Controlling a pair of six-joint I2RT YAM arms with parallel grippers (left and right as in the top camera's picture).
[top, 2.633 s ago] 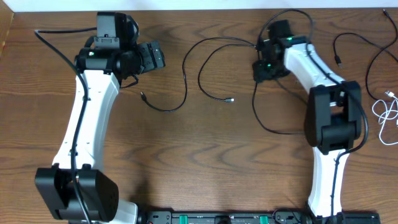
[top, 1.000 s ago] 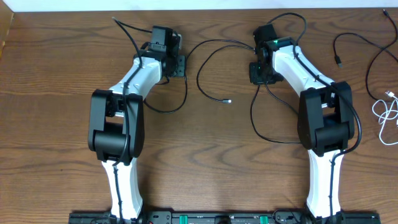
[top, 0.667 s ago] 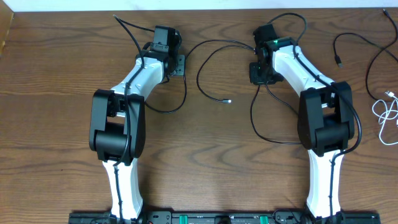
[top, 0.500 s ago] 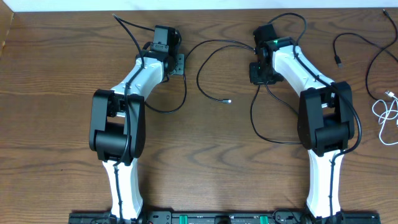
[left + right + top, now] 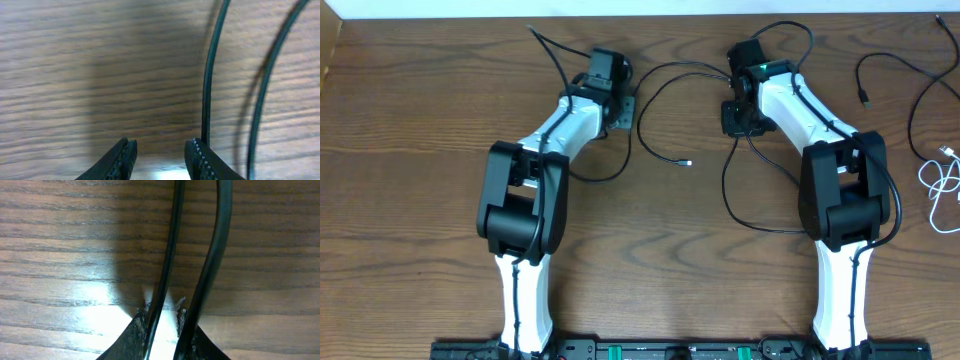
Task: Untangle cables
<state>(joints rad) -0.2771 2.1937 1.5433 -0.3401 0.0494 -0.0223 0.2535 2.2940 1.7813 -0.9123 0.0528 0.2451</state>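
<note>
Watching the left tool (image 5: 161, 159) first: its jaws stand partly apart with only bare surface (image 5: 75, 60) between them. A black cable (image 5: 207, 85) runs just beside the right-hand finger in the wrist view, outside the gap rather than in it, and a second strand (image 5: 267, 85) lies a little further right. That's the first hazard: if the tool closes from here, my read is it pinches nothing, or the finger simply shoves the cable sideways. Over on the other side, the right tool (image 5: 161, 325) has narrowed onto a thin black line (image 5: 169, 255), which lies loose between the still-parted tips. A thicker-looking neighbour (image 5: 220, 240) rides against the outside of one finger. The danger is that any pull drags both together and cinches the crossing tighter instead of opening it. A cord this thin could also slide through a pinch under tension. From overhead, the black cables sit in the upper middle of the frame. One long loop (image 5: 665, 70) arcs between the two tools, its plug end (image 5: 690, 161) lies loose below, and another loop (image 5: 745, 215) sags right of centre. That plug is what could snag on a neighbouring strand if the loop is hauled fast. The white cable (image 5: 942, 185) and one more black cord (image 5: 865, 80) lie at the right edge, well apart, so they seem out of harm's way.
</note>
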